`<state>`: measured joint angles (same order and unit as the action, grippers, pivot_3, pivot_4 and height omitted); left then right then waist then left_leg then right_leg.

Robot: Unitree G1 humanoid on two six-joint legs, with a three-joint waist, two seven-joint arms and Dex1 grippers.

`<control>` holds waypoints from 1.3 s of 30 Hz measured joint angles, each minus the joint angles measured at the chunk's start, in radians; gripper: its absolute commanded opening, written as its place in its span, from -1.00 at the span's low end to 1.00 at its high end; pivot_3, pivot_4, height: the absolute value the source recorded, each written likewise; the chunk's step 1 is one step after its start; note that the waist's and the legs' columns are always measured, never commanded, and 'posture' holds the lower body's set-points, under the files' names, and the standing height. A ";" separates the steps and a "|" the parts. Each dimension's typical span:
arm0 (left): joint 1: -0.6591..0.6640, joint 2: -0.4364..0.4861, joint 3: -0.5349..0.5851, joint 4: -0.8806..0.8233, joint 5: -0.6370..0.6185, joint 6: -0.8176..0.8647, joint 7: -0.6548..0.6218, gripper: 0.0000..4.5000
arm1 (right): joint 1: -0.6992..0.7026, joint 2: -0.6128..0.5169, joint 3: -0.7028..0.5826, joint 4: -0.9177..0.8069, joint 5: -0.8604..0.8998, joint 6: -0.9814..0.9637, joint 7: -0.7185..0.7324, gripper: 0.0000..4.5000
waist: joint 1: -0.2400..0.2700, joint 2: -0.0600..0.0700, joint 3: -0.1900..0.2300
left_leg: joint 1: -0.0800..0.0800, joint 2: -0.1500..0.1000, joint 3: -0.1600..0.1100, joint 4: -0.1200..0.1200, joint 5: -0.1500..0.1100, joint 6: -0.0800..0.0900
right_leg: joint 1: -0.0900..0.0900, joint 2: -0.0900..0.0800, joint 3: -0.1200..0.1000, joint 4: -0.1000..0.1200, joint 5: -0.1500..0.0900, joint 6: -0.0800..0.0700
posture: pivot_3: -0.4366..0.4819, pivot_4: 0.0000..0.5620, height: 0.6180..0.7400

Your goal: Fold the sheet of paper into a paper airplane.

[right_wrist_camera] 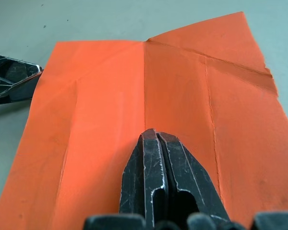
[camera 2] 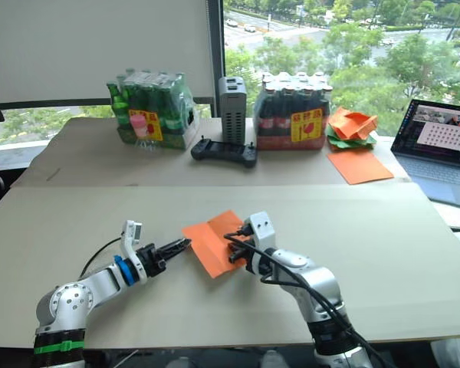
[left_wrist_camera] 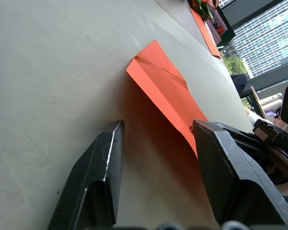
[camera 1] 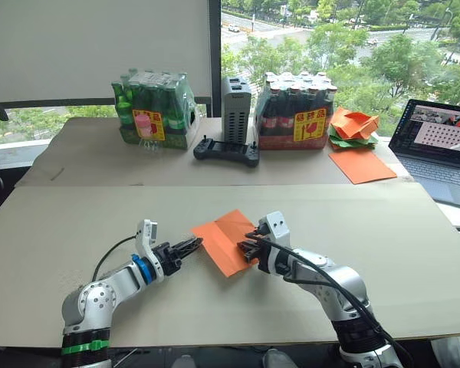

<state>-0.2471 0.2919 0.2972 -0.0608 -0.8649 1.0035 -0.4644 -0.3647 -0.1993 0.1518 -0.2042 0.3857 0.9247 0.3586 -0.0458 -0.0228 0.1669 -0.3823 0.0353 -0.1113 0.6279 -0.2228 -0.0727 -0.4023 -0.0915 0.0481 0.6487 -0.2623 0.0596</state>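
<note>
Lying between both fingers: sheet of paper [camera 1: 226, 240] | right fingers [right_wrist_camera: 156, 158] clenched atop it | left fingers [left_wrist_camera: 105, 163] spread beside

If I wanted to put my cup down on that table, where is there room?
The near board is bare left of the left gripper and right of the right gripper. The middle is taken by the sheet of paper. The far edge is crowded: bottle packs, crumpled papers, laptop.

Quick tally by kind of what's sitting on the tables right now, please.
Orange sheet of paper between the grippers: 1
Larger smooth orange sheet: 1
Heap of crumpled papers: 1
Shrink-wrapped bottle packs: 2
Grey upright box: 1
Black controller: 1
Laptop: 1
Total: 8
</note>
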 measured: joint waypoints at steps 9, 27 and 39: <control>-0.029 -0.022 -0.013 0.038 0.003 -0.023 0.013 0.06 | 0.011 0.012 -0.009 -0.006 0.000 0.001 -0.014 -1.00 | 0.000 0.000 0.000 | 0.000 0.000 0.000 0.000 0.000 0.000 | 0.000 0.000 0.000 0.000 0.000 0.000 | -0.05 -0.47 1.00; -0.075 -0.032 -0.058 0.080 0.044 -0.040 0.024 -0.89 | 0.029 0.018 -0.011 -0.028 0.001 0.010 -0.035 -1.00 | 0.003 0.001 -0.001 | 0.003 0.000 0.000 0.000 0.000 0.000 | 0.003 0.000 0.000 -0.001 0.000 0.000 | -0.05 -0.47 1.00; -0.137 0.002 -0.056 0.150 0.042 -0.016 0.005 -0.89 | 0.002 0.136 -0.178 -0.100 0.194 -0.003 0.014 -1.00 | 0.001 0.001 -0.001 | 0.000 0.000 0.000 0.000 0.000 0.000 | 0.000 0.000 0.000 -0.001 0.000 0.000 | -0.05 -0.47 1.00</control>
<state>-0.3842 0.2939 0.2413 0.0893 -0.8225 0.9879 -0.4597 -0.3626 -0.0628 -0.0260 -0.3038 0.5799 0.9216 0.3721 -0.0448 -0.0214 0.1656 -0.3821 0.0353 -0.1114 0.6276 -0.2227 -0.0728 -0.4019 -0.0915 0.0481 0.6481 -0.2623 0.0597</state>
